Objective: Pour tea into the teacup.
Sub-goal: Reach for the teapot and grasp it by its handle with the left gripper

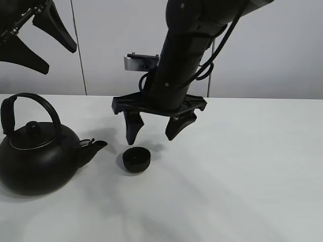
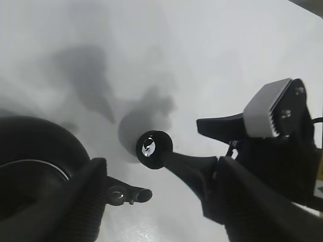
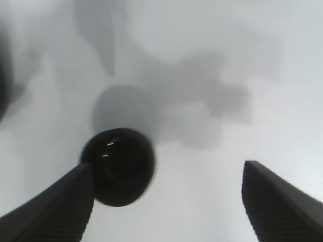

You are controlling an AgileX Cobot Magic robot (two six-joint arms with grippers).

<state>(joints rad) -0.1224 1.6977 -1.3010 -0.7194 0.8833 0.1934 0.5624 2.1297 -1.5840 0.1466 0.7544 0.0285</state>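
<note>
A white counter (image 1: 242, 176) meets grey wall panels (image 1: 116, 45). The right gripper (image 1: 151, 138) hangs with fingers spread wide just above a small round black teacup (image 1: 136, 159), with open surface beyond them. The left gripper (image 1: 60, 61), fingers also wide, hangs high above a round black kettle (image 1: 35, 161).

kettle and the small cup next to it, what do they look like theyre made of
The kettle looks like matte black cast iron or coated metal: dull sheen on the body, thin pale ring around the lid. The teacup looks like black glazed ceramic, slightly glossier: small bright glints inside it in the wrist views, though those could be liquid. Look alone cannot settle either.
</note>
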